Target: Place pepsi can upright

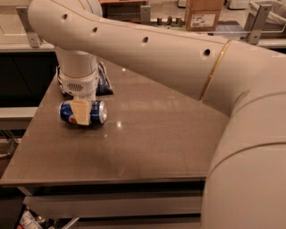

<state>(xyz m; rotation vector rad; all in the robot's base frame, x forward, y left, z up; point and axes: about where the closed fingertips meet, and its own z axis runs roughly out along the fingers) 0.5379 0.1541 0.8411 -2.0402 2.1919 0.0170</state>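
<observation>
The pepsi can (96,112), blue with silver ends, lies on its side near the left edge of the brown table (156,134). My gripper (81,112) comes straight down from the white wrist and straddles the can's middle. One tan finger (81,112) crosses the can's near side; the other finger is hidden behind the can. The fingers are closed on the can, and it looks held just at or slightly above the tabletop.
A dark blue and white snack bag (105,83) lies just behind the wrist, partly hidden by it. My big white arm spans the upper and right part of the view. A cardboard box (203,13) stands on the counter behind.
</observation>
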